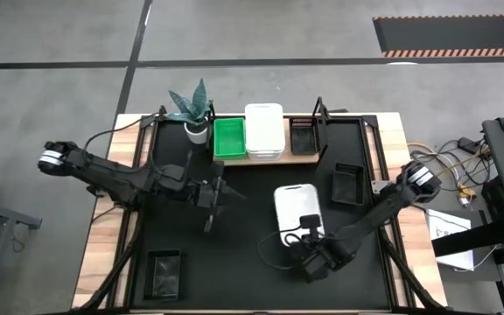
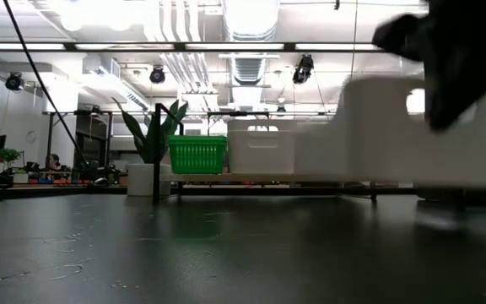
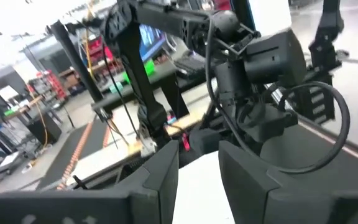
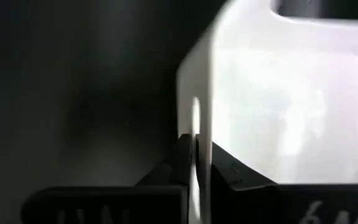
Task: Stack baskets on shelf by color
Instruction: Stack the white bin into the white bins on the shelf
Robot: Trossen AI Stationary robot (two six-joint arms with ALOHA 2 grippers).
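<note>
On the far side, the light-brown shelf [image 1: 307, 156] carries a green basket [image 1: 228, 138], a stack of white baskets [image 1: 263, 129] and a black basket [image 1: 302, 137]. Another white basket [image 1: 297, 203] is held up above mid-table; my right gripper [image 1: 307, 248] is shut on its near end. In the low view this basket [image 2: 395, 127] looms large and blurred under the dark gripper [image 2: 462, 59]. My left gripper [image 1: 210, 194] hovers open, left of centre, with nothing between its fingers [image 3: 160, 180]. My right gripper holds the white basket's near short wall [image 4: 196, 127], one finger [image 4: 180, 158] outside and one finger [image 4: 232, 168] inside the basket. It comes slanting down from the table's right side. The basket's bottom is off the table.
Two loose black baskets lie on the table, one at the right [image 1: 348, 184] and one at the near left [image 1: 164, 271]. A potted plant [image 1: 195, 112] stands at the shelf's left end. Black posts [image 1: 320, 114] rise at the shelf's ends.
</note>
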